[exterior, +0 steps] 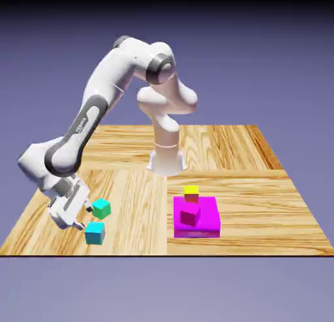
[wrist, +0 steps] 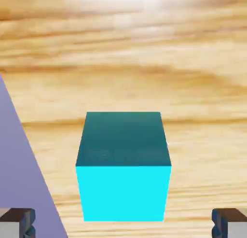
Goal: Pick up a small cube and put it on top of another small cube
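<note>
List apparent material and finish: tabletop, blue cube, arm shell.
Tabletop: wood or a wood print, lightly polished; streaky grain, pale glare in the hand view.
Blue cube: possibly plastic, smooth; flat uniform colour, no grain.
Arm shell: looks like glossy white plastic or painted metal; soft highlights, dark grey joint bands.

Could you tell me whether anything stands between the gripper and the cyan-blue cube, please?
Nothing visible does: in the hand view, only bare wood shows around the cyan-blue cube, between the open gripper's fingertips.
</note>
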Controlling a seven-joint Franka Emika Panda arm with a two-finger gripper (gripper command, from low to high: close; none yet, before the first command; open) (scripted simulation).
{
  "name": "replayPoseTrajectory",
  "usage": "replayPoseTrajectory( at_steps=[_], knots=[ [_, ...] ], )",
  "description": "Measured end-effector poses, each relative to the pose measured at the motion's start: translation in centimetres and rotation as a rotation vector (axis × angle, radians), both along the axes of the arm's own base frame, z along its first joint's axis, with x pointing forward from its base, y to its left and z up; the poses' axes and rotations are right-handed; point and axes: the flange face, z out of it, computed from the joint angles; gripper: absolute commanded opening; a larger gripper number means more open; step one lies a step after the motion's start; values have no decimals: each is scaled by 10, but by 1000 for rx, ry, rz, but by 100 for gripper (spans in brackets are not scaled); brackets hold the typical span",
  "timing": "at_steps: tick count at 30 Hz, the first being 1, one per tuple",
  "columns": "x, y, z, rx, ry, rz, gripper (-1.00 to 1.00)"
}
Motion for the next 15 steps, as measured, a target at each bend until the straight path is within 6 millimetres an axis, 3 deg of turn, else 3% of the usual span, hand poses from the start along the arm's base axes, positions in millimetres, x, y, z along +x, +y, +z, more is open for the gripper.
replayPoseTrajectory(
  at_steps=[2, 4, 5, 10, 15],
  knots=[
    [0, 0, 0, 0, -1, -1, -100],
    [-1, -22, 46, 1, -3, -1, -100],
    [-1, -22, 62, 8, -3, 15, -100],
    [17, 71, 84, 91, -19, 244, -100],
    [18, 164, 115, 125, -31, 499, -100]
  ],
)
